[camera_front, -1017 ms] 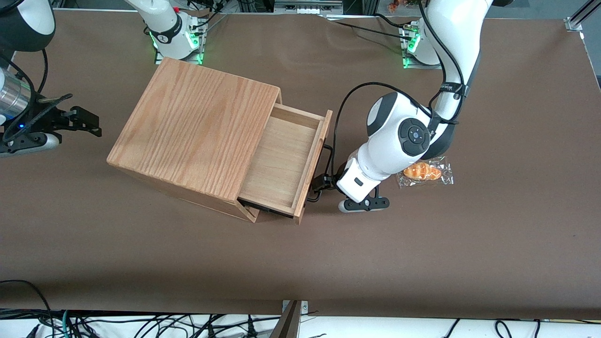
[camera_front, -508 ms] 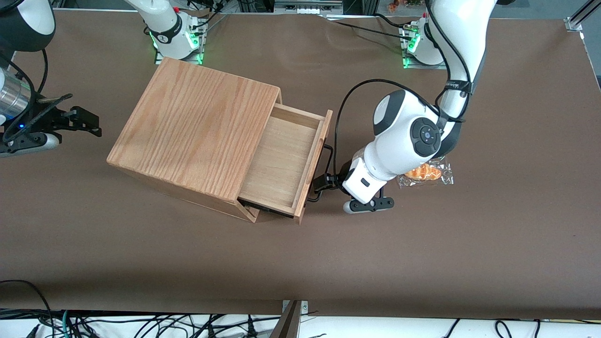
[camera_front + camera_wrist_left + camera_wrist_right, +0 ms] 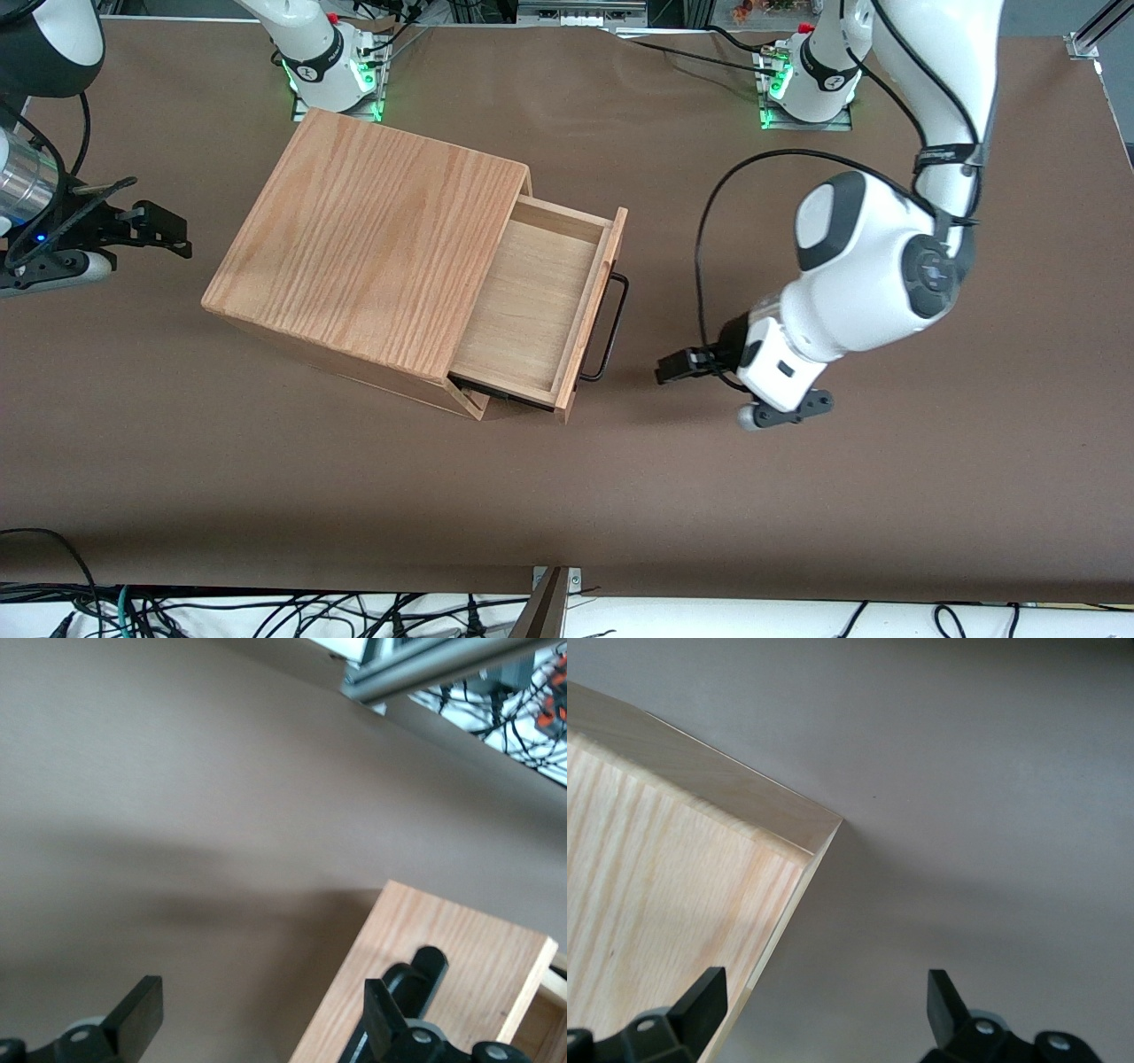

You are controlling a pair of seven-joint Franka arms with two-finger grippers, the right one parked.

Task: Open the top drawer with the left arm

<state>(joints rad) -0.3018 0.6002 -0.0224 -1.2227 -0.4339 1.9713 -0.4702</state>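
Top drawer pulled well out of wooden box, interior bare, wire handle free. Left arm's gripper sits apart from the handle toward the working arm's end, fingers spread, empty. Pull looks done; next just retreat clear.

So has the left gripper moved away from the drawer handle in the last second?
Yes. The gripper, open, has drawn back from the top drawer's handle toward the working arm's end.

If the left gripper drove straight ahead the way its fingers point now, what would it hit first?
Hard to say. The left gripper, fingers open, has only bare table between it and the drawer front, but its height relative to the handle and how steeply it points are uncertain, so it could be the table top or the black wire handle on the top drawer.
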